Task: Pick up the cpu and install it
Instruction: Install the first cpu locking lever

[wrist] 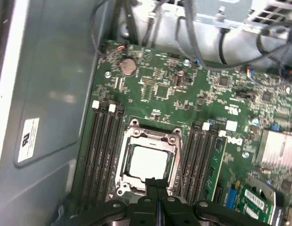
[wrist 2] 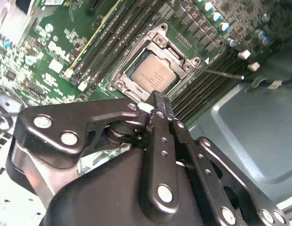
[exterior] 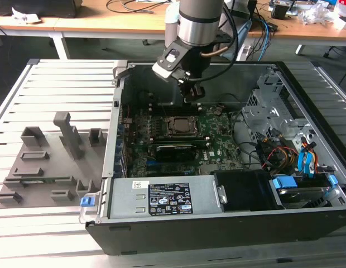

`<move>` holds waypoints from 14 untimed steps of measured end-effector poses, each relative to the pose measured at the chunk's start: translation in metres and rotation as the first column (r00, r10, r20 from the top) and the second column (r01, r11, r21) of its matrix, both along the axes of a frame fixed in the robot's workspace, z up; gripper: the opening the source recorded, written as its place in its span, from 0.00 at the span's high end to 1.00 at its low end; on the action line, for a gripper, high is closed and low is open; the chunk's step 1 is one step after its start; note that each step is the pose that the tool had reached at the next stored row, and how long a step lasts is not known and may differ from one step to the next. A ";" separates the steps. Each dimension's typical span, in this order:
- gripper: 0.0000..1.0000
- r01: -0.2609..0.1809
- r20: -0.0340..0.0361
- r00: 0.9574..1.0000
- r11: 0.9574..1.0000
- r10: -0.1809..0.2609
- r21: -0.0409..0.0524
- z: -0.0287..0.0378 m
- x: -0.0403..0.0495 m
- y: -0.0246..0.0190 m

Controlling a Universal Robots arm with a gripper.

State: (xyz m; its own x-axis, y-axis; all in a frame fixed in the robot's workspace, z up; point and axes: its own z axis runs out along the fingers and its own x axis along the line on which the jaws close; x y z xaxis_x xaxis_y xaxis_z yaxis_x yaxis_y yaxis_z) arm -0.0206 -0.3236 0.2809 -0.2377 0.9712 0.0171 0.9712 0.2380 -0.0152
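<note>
Directly beneath the gripper (wrist: 157, 184), the cpu (wrist: 147, 160) lies flat inside its socket frame (wrist: 131, 136), at about 12 o'clock from the fingertips in both wrist views; gripper closed and empty. From outside, the arm hides the fingertips, and the chip's seating is hard to judge

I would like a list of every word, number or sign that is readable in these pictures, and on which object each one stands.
No text can be quoted with certainty.
Large label on the power supply: dense print, too small to read.
White sticker on the case wall: blurred.
White markings on the motherboard: too blurred to quote.
Top of the cpu: faint marks, unreadable.
</note>
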 end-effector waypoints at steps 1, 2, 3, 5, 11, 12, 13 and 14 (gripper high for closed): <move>0.89 -0.047 0.000 0.999 0.999 0.047 0.000 0.0000 0.0000 0.0000; 0.89 -0.082 0.000 0.997 0.997 0.082 0.000 0.0000 0.0000 0.0000; 0.89 -0.115 0.000 0.993 0.993 0.115 0.000 0.0000 0.0000 0.0000; 0.89 -0.166 0.000 0.986 0.986 0.166 0.000 0.0000 0.0000 0.0000; 0.89 -0.375 0.000 0.927 0.927 0.375 0.000 0.0000 0.0000 0.0000; 0.89 -0.405 0.000 0.914 0.914 0.405 0.000 0.0000 0.0000 0.0000; 0.89 -0.434 0.000 0.901 0.901 0.434 0.000 0.0000 0.0000 0.0000; 0.89 -0.480 0.000 0.877 0.877 0.480 0.000 0.0000 0.0000 0.0000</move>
